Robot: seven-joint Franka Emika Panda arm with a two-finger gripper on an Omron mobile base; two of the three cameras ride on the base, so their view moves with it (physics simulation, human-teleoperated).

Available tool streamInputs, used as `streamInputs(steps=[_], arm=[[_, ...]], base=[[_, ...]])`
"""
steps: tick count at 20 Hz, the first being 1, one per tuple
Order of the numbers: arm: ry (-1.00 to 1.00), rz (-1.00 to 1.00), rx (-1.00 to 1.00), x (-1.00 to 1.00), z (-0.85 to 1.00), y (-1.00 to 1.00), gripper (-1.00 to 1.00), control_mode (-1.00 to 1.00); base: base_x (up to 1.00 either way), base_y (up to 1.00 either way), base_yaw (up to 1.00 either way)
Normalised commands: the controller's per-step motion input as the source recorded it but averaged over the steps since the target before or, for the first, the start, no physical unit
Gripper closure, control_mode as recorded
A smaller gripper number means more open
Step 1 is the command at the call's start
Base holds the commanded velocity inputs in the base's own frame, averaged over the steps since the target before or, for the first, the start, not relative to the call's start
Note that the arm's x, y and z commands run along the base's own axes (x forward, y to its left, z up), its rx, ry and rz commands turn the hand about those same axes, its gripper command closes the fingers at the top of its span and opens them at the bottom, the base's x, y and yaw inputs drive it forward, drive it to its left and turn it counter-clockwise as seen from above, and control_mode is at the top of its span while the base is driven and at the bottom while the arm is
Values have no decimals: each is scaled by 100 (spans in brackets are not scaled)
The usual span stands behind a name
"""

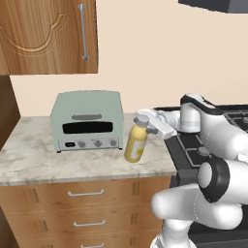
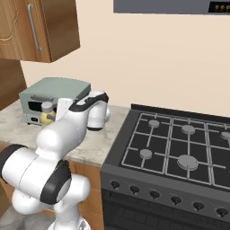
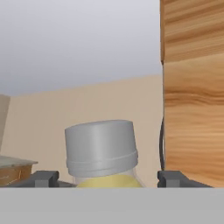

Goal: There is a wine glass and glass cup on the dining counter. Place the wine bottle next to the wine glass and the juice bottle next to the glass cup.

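Note:
The juice bottle, yellow with a pale cap, is held tilted in my gripper above a marbled worktop, just right of a grey toaster oven. My gripper reaches in from the right at the level of its cap and is closed around the bottle. In the hand view the cap of the juice bottle sits between the two fingertips. From the right base view, the juice bottle peeks out behind my gripper. The wine bottle, wine glass, glass cup and dining counter are out of view.
The toaster oven stands close to the left of the bottle. A black gas stove adjoins the worktop on the right. Wooden wall cabinets hang above, and drawers sit below the worktop.

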Motion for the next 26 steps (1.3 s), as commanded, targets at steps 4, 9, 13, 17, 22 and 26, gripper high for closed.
streamInputs(steps=[4, 9, 13, 17, 22, 26], arm=[[0, -4, 0, -2, 3, 0, 100, -100], [0, 0, 0, 0, 0, 0, 100, -100], [0, 0, 0, 0, 0, 0, 100, -100], [0, 0, 0, 0, 0, 0, 100, -100], [0, 0, 0, 0, 0, 0, 100, 100], [0, 0, 0, 0, 0, 0, 100, 100]], base=[[0, 0, 0], [0, 0, 0], [0, 0, 0], [0, 0, 0], [-15, 0, 0], [-52, 3, 0]])
